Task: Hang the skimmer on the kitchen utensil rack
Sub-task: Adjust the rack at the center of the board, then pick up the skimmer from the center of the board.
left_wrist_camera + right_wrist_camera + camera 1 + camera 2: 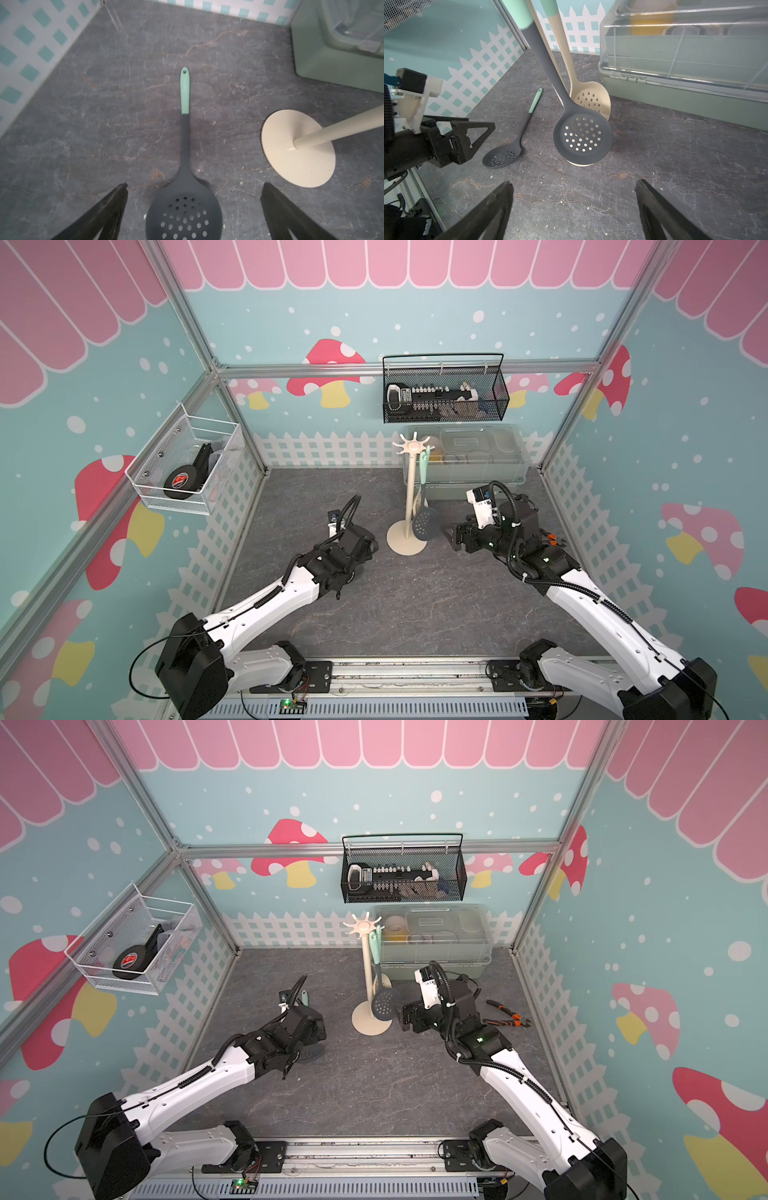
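A dark grey skimmer (pixel 185 216) with a mint handle lies flat on the table, also showing in the right wrist view (pixel 503 155). My left gripper (pixel 194 186) hovers over its perforated bowl, open, with one finger on each side and neither touching it. The cream kitchen utensil rack (pixel 409 497) stands just to the right, its disc base (pixel 297 147) on the table. On it hang a second dark skimmer (pixel 582 135) and a cream one (pixel 589 99). My right gripper (pixel 574 182) is open and empty, right of the rack.
A green box with a clear lid (pixel 478 464) stands behind the rack at the back wall. Orange-handled pliers (pixel 507 1015) lie by the right arm. A black mesh basket (pixel 444 393) hangs on the back wall and a white one (pixel 187 464) on the left wall.
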